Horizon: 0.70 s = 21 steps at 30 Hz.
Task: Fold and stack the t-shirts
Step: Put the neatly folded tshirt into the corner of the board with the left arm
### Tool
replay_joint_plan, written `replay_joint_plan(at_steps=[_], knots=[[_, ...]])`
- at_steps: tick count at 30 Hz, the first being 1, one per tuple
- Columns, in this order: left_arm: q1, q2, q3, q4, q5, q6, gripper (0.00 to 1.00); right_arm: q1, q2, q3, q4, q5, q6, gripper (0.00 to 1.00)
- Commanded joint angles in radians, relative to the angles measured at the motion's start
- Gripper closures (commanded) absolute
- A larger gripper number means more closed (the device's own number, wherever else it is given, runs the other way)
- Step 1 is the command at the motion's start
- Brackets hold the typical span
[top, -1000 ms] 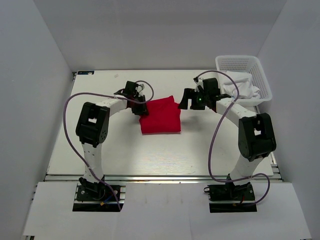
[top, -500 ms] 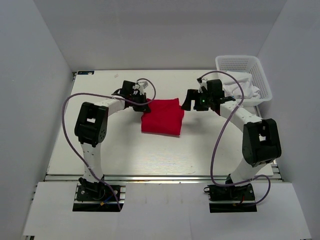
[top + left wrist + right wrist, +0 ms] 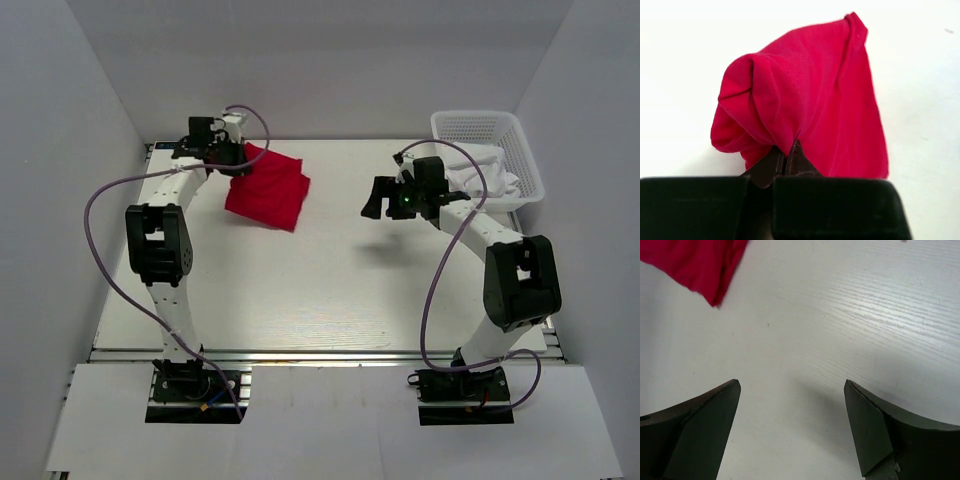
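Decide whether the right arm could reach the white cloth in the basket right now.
Probably yes: the right gripper is open and empty, and the white cloth lies uncovered in the nearby basket.

1. Far-left corner: the red t-shirt (image 3: 268, 190), bunched and clamped in the left end effector (image 3: 232, 158), fills the room near the back wall (image 3: 330, 70) and left wall (image 3: 70, 200).
2. Far-right corner: a basket (image 3: 520, 140) holding white cloth (image 3: 480, 170) stands against the right wall (image 3: 590, 180).
3. Centre: bare counter (image 3: 330, 290) gives passage between the t-shirt and the right end effector (image 3: 380, 197), whose fingers are spread wide above bare surface.
4. Near half: purple cables (image 3: 421, 320) loop beside both arms and narrow the side approaches.
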State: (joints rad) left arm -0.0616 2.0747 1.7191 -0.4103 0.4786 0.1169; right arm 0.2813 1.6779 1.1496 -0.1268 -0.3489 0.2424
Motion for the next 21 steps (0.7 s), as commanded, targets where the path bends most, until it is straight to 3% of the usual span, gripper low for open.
replay_joint_plan(at_steps=[1,8,15,21], knots=[[0.075,0.045,0.153,-0.123,-0.087,0.096,1.0,-0.005,0.031,0.076,0.024,-0.019,-0.014,0.1],[0.204,0.165,0.315,-0.197,-0.089,0.248,1.0,-0.008,0.089,0.154,-0.003,-0.019,-0.003,0.1],[0.29,0.35,0.617,-0.271,-0.068,0.283,1.0,-0.007,0.111,0.219,-0.022,0.014,-0.022,0.1],[0.338,0.375,0.616,-0.202,-0.077,0.293,1.0,-0.007,0.129,0.245,-0.039,0.042,-0.031,0.1]])
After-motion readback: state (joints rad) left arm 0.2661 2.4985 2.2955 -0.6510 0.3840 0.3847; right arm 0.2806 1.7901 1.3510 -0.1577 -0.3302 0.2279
